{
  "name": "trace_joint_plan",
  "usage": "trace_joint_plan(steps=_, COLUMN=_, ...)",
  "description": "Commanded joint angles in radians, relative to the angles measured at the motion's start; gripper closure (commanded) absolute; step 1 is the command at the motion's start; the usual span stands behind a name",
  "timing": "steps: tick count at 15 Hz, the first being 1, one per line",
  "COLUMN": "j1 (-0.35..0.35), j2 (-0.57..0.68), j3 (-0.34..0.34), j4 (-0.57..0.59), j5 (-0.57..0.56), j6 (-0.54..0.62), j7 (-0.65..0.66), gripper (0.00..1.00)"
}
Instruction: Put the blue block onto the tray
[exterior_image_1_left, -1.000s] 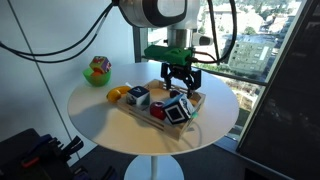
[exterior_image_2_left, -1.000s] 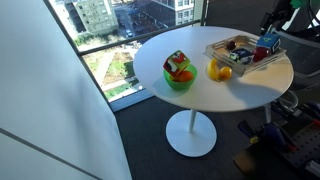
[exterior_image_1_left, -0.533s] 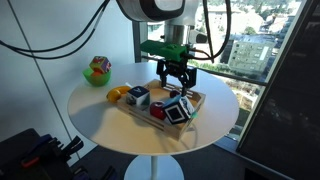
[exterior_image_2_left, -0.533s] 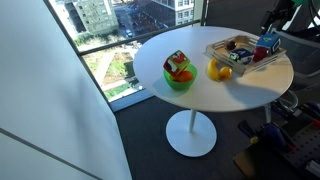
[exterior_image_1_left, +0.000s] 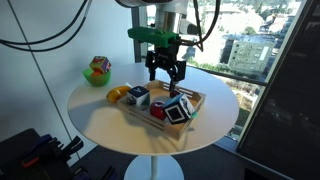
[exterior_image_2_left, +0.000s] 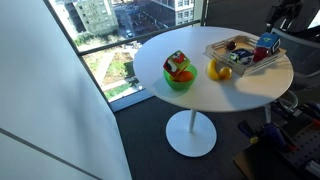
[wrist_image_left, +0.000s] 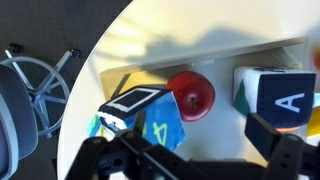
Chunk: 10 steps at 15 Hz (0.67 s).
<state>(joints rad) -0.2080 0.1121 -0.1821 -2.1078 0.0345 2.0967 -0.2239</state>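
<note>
Blue-sided small cube (wrist_image_left: 150, 125) (yellow-green "4" on its blue face) lies inside the shallow light wooden tray (exterior_image_1_left: 199, 98), just beside a red apple (wrist_image_left: 192, 92); the black Robotiq gripper (exterior_image_1_left: 166, 77) hangs above, fingers spread, empty.

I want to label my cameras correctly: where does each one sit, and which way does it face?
Exterior view: beside the table, facing the windows; arm and open gripper above the tray.
Exterior view: high up, looking down across the table; only the gripper, at the top right edge.
Wrist view: looks down into the tray; fingers at the bottom.
All share the tray.
</note>
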Motion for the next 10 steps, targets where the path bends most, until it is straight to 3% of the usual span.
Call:
trace_joint_plan(steps=1, j1=0.018, j2=-0.082, j3=0.006, j4=-0.049, j5=-0.034, j6=-0.063, j7=0.062, gripper=0.00)
trace_joint_plan(steps=10, j1=0.061, j2=-0.219, j3=0.030, j4=-0.118, j5=-0.115, j6=-0.234, j7=0.176, gripper=0.00)
